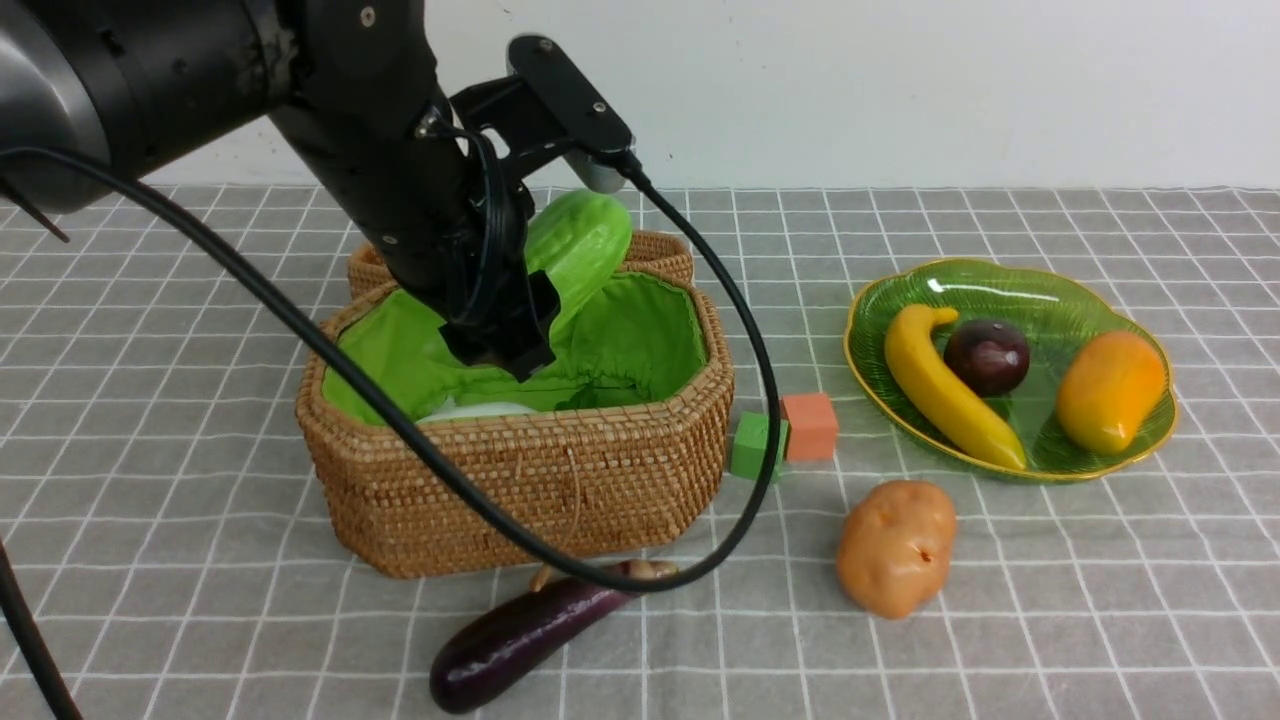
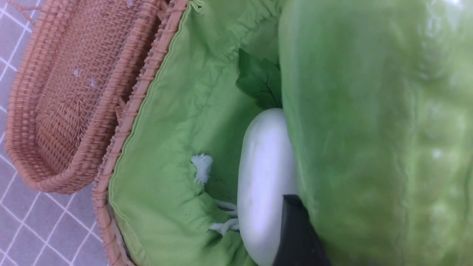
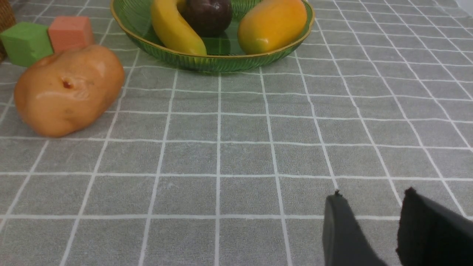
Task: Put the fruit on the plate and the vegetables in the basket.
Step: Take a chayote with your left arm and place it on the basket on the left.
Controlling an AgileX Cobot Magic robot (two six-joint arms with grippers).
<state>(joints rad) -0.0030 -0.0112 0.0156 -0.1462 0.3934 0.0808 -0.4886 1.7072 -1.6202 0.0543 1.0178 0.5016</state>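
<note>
Right gripper (image 3: pixel 373 197): fingers parted, empty.
Eggplant (image 1: pixel 520 640): before the basket (image 1: pixel 520 490), cable (image 1: pixel 690 575) crossing its stem; a snag could drag it.
Potato (image 1: pixel 897 545): loose, right of the basket.
Left gripper (image 1: pixel 500 345): clenched on cucumber (image 1: pixel 585 245) above basket; dropped tilted, it may tip over the rim.
Plate (image 1: pixel 1010 285): holds banana (image 1: pixel 945 395), plum (image 1: pixel 987 355), mango (image 1: pixel 1110 390).

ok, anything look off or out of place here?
Yes: the left arm's black cable hangs in front of the basket and loops down to the stem of the eggplant, a possible snag. A green cube and orange cube sit beside the basket.
</note>
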